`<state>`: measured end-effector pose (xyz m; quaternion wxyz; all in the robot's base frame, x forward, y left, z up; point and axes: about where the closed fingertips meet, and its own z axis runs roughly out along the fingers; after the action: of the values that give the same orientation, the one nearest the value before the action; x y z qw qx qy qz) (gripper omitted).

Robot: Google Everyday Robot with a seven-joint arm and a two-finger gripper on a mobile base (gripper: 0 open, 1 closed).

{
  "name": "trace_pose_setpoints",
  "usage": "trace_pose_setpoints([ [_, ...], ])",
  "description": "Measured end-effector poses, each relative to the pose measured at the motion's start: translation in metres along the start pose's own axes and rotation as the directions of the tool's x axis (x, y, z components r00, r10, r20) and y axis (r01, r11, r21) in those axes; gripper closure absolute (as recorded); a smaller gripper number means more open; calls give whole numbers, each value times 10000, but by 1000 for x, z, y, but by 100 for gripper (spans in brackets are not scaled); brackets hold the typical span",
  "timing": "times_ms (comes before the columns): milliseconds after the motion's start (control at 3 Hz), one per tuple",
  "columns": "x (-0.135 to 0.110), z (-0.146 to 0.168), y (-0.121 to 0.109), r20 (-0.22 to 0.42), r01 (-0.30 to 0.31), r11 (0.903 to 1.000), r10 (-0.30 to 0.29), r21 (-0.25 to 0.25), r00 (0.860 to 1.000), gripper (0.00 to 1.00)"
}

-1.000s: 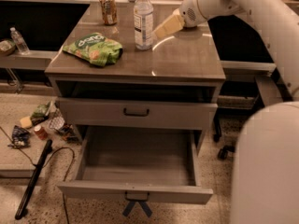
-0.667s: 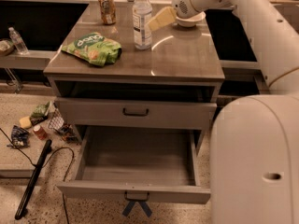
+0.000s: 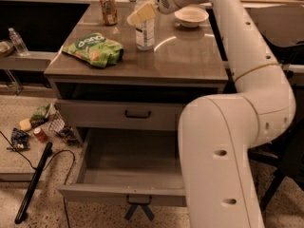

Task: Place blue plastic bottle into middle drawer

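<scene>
The blue plastic bottle [image 3: 145,32] stands upright near the back middle of the cabinet top, white cap up, with a blue-and-white label round it. My gripper [image 3: 140,14] reaches in from the right and sits at the bottle's neck and upper body, overlapping it in the view. The middle drawer [image 3: 118,194] is pulled open below, with a plain grey inside and nothing in it. My white arm [image 3: 228,141] fills the right side and hides the drawer's right end.
On the cabinet top [image 3: 190,61] are a soda can [image 3: 109,7] left of the bottle, a green chip bag [image 3: 95,49] and a white bowl [image 3: 191,16]. The upper drawer front [image 3: 137,114] is shut. A small bottle [image 3: 18,41], litter [image 3: 42,127] and a black stick [image 3: 33,182] are on the left.
My gripper has moved left from beside the bottle to its upper part. The arm has swung closer and now fills more of the right side. The bottle has not moved.
</scene>
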<state>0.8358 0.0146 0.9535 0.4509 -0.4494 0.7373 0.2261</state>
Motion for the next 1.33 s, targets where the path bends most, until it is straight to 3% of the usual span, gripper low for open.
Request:
trace_pose_setpoints([
  [667, -2, 9, 9, 51, 234, 9984, -232, -512, 9997, 72],
  [1000, 6, -34, -6, -1, -25, 10000, 25, -45, 10000, 95],
  [1333, 18, -110, -24, -313, -769, 9915, 806, 1052, 9963, 100],
])
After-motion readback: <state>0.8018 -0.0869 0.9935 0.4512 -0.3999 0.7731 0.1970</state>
